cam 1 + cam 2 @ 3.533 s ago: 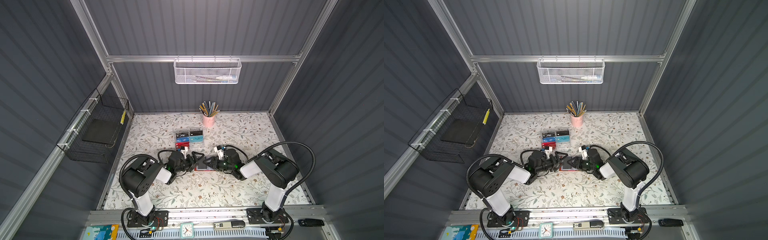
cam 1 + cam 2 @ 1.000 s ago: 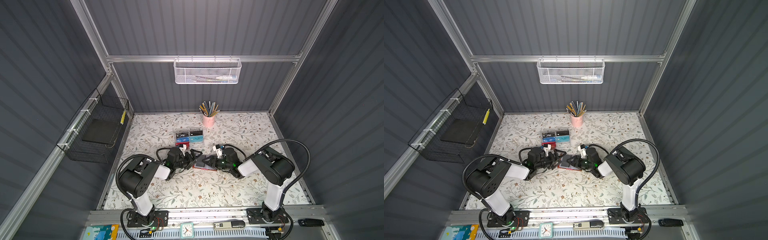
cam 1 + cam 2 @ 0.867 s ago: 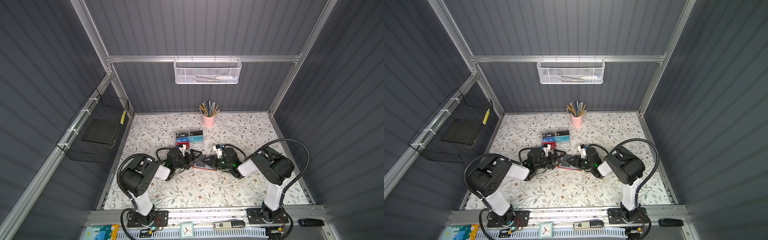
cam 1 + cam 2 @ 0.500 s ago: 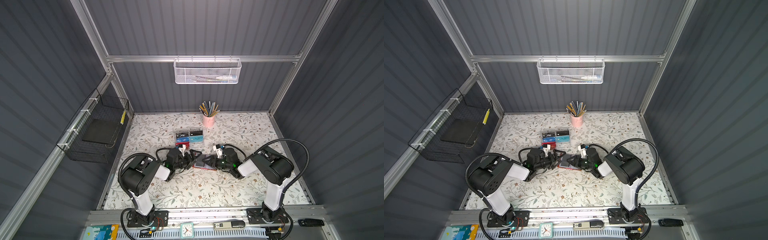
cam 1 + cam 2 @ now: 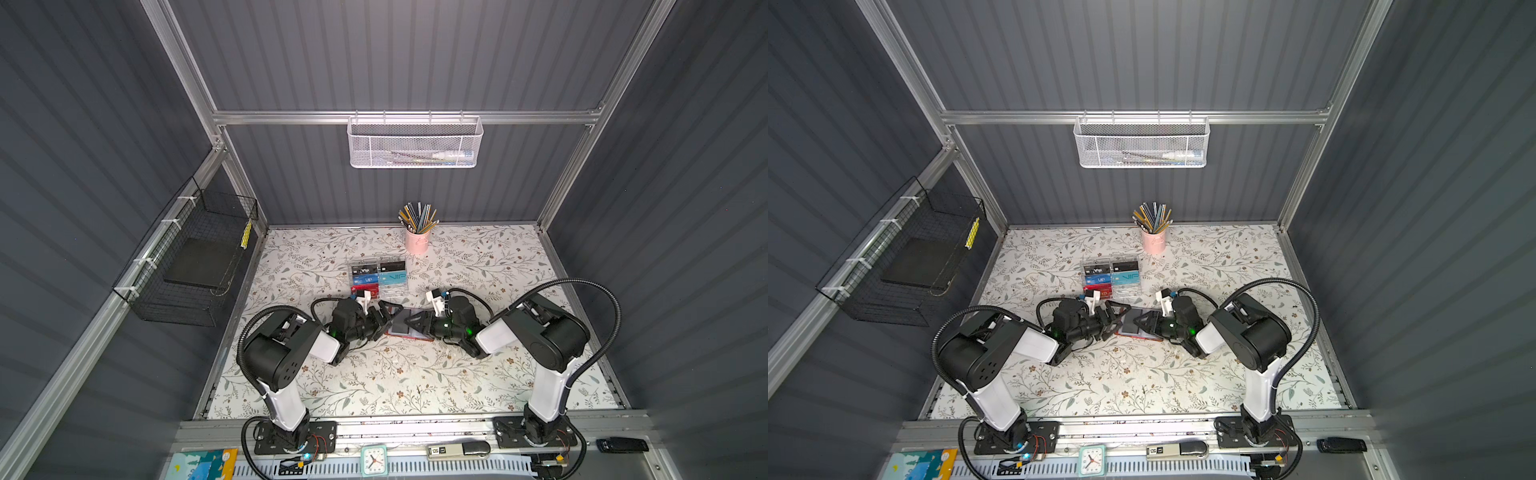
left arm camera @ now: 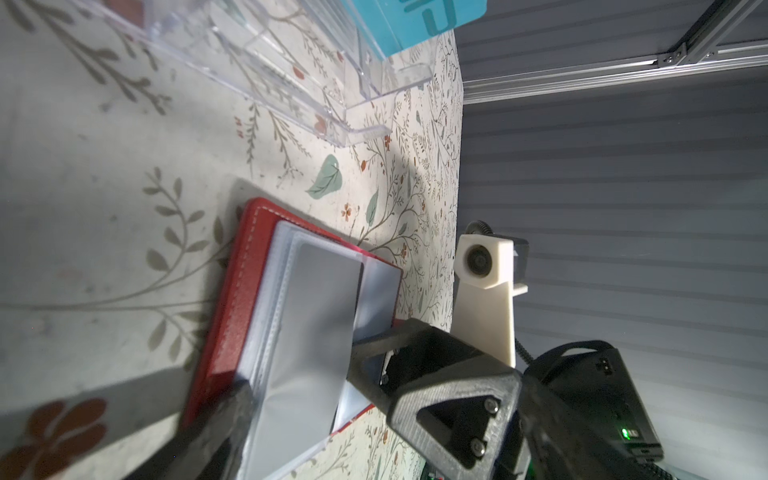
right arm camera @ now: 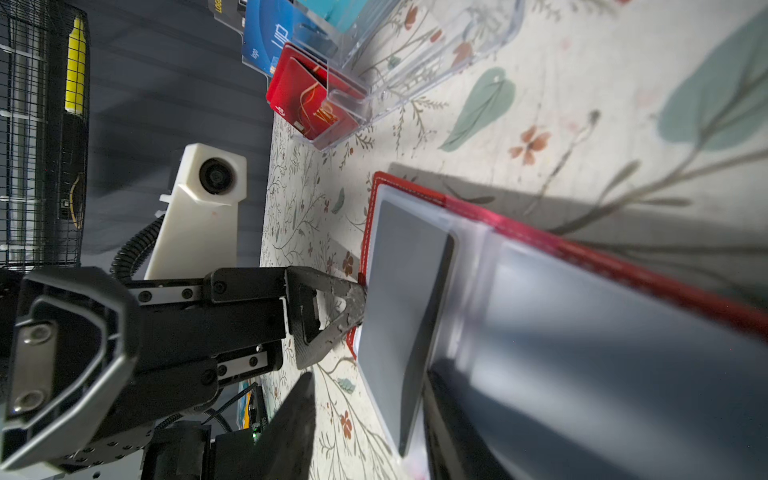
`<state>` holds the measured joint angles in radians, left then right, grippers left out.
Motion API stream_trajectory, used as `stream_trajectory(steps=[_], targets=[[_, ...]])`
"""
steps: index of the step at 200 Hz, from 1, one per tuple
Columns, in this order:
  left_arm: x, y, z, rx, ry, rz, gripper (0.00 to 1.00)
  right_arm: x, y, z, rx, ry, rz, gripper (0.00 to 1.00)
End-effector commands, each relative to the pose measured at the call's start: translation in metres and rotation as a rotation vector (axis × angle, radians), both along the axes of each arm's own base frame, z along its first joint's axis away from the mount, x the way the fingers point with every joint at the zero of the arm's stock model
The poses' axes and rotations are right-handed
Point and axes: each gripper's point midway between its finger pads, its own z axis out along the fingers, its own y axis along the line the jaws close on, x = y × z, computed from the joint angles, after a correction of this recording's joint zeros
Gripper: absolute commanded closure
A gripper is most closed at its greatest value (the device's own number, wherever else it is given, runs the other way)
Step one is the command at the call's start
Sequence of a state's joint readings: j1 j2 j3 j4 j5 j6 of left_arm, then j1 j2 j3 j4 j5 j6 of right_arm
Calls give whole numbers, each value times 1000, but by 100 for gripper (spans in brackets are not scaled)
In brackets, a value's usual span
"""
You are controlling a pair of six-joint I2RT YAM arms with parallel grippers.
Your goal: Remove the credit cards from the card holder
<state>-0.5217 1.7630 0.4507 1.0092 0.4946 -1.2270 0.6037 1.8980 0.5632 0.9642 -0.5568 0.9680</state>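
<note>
The red card holder (image 5: 409, 337) lies open on the table between both grippers in both top views. One dark grey credit card (image 6: 316, 324) sits inside a clear sleeve (image 7: 469, 249); the same card (image 7: 405, 291) shows in the right wrist view. My left gripper (image 5: 386, 320) stands wide open at the holder's left edge, and one of its fingers (image 7: 349, 299) touches the red cover there. My right gripper (image 5: 414, 326) has its jaws partly apart, one finger (image 6: 374, 349) resting on the sleeves of the right half. Neither holds a card.
A clear compartmented box (image 5: 378, 276) with teal, blue, red and black cards stands just behind the holder. A pink cup of pencils (image 5: 417, 241) is farther back. A black wire basket (image 5: 195, 266) hangs on the left wall and a white mesh basket (image 5: 415, 143) on the back wall.
Since the oldest frames both grippers have shifted only slightly at either side of the holder. Over the last second nothing has visibly moved.
</note>
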Motion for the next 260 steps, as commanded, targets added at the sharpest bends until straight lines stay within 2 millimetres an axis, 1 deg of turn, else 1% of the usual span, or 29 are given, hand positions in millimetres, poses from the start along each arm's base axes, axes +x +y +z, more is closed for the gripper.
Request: stream_trajectory(steps=[1, 39, 63, 125, 155, 214, 260], targets=[[-23, 6, -38, 64, 147, -17, 0, -3, 4, 9, 12, -34, 23, 56], [-25, 9, -41, 71, 153, -9, 0, -1, 0, 8, 6, -35, 15, 56], [-28, 11, -46, 74, 161, -6, 0, 2, -1, 9, 7, -41, 12, 56], [-32, 12, -61, 58, 189, -1, 0, 7, -3, 4, -8, -37, 3, 56], [-33, 12, -65, 49, 196, 1, 0, 8, -5, 4, -9, -35, 0, 56], [-36, 13, -68, 48, 201, 2, 0, 8, 0, 18, 41, -45, 9, 57], [-37, 12, -69, 44, 202, -2, 0, 5, 9, 14, 38, -35, 27, 59]])
